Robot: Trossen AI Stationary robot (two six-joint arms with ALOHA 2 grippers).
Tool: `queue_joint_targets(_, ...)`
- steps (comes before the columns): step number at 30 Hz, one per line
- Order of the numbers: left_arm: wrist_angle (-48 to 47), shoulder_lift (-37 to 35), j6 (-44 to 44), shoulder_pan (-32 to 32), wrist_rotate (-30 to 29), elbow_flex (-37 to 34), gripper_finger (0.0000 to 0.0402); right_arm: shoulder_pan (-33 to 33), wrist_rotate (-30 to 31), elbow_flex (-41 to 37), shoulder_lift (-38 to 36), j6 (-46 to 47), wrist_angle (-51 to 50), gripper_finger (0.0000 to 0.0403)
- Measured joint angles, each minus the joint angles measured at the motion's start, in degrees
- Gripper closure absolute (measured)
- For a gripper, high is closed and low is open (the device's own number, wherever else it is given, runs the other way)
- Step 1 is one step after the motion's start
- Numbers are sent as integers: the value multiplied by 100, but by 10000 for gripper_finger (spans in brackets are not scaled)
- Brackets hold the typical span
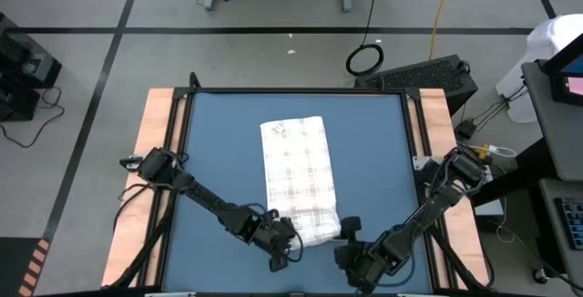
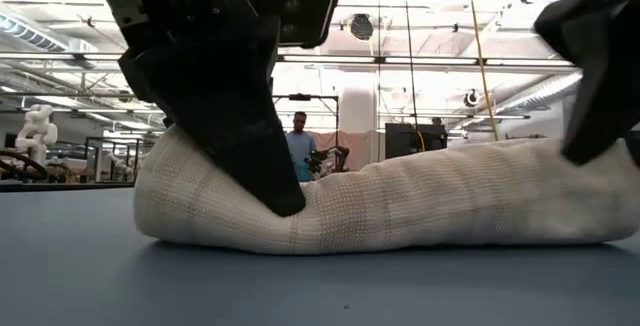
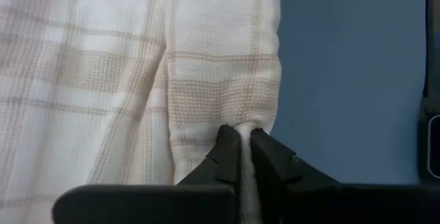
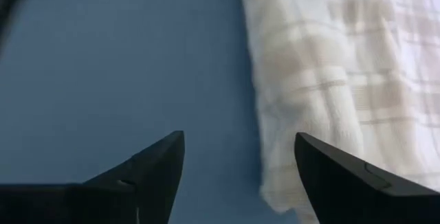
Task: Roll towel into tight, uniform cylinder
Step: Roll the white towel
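Note:
The white checked towel [image 1: 296,174] lies lengthwise on the blue mat [image 1: 219,142]. Its near end is rolled into a thick roll [image 2: 400,201] that rests on the mat; the far part lies flat. My left gripper [image 3: 240,138] is shut on the roll's left end [image 1: 290,233]. My right gripper [image 4: 240,162] stands open just off the roll's right end [image 4: 282,183], over bare mat [image 4: 137,59]. In the high view it sits at the towel's near right corner [image 1: 351,233]. I see no touch between its fingers and the cloth. My left gripper pinches a fold of cloth at the roll's left end [image 3: 240,124] between its two fingers. The fingers slant down at it from the table's left and near side. The roll stays on the mat, and the cloth is dented in where a finger [image 2: 270,181] meets it.
Bare blue mat lies on both sides of the towel and beyond its far end [image 1: 291,106]. Wooden strips [image 1: 155,151] border the mat left and right. A person [image 2: 298,141] stands far back in the room, away from the table.

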Motion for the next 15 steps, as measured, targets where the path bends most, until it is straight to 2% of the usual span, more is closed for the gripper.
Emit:
queue_joint_targets(8, -73, -4, -181, 110, 229, 0, 379, -131, 415, 39, 187, -216, -87, 136)
queue_joint_targets(15, -119, -4, -135, 126, 232, 0, 379, -50, 500, 516, 184, -532, -711, 136)
